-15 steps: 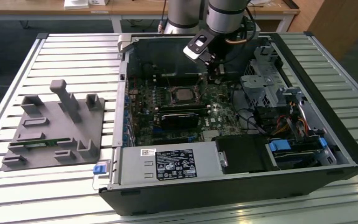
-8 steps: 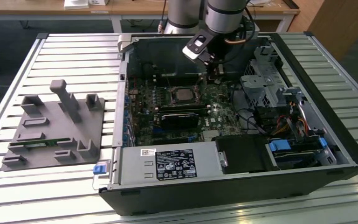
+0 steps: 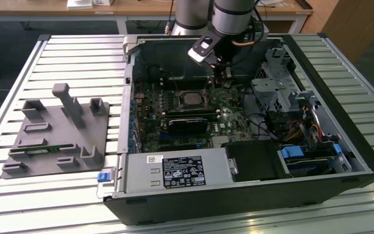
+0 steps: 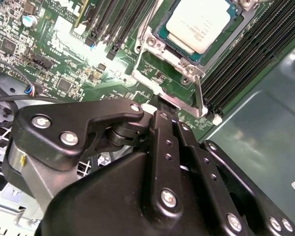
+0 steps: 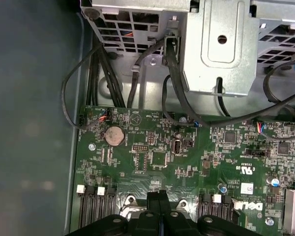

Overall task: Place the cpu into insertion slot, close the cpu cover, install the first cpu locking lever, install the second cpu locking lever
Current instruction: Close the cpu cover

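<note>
Cpu [image 4: 199,24]: we are seeing a small flat square chip with a pale silver-grey metal top carrying faint print
Location: it is sitting in the insertion slot [image 4: 163,37], on the green motherboard [image 5: 157,157] inside the open computer case [image 3: 343,180]
Handling: we are judging it light, stiff and smooth on top, yet fragile underneath; any hold is best taken at the edges of the metal top, never the underside
Gripper [image 5: 160,194]: it is hovering low over the board just beside the slot, near a thin metal locking lever [image 4: 199,96]
Fingers [image 5: 153,199]: in the first wrist view they are lying pressed together with a hairline seam between them; we are not making out anything pinched
</note>
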### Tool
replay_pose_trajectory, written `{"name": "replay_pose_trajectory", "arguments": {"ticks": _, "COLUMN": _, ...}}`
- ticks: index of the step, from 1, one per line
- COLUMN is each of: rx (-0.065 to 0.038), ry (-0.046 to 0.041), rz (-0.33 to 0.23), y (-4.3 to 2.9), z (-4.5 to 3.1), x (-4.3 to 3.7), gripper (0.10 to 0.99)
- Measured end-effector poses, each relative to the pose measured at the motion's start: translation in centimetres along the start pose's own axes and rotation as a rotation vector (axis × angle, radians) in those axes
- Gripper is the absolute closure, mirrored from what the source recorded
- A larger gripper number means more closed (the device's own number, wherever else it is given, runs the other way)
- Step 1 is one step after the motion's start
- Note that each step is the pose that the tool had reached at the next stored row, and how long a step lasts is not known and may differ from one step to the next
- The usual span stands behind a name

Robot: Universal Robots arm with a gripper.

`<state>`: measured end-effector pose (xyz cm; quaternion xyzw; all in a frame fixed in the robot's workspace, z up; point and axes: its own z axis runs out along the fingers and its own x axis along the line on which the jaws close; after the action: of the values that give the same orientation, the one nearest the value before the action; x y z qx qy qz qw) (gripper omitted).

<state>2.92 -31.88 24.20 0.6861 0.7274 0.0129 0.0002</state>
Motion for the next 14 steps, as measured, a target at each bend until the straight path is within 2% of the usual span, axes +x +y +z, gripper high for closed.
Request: {"name": "replay_pose_trajectory", "arguments": {"ticks": 14, "rx": 0.000, "ry": 0.0000, "rz": 0.000, "y": -0.71, "z": -0.01, "x": 0.04, "gripper": 0.980}}
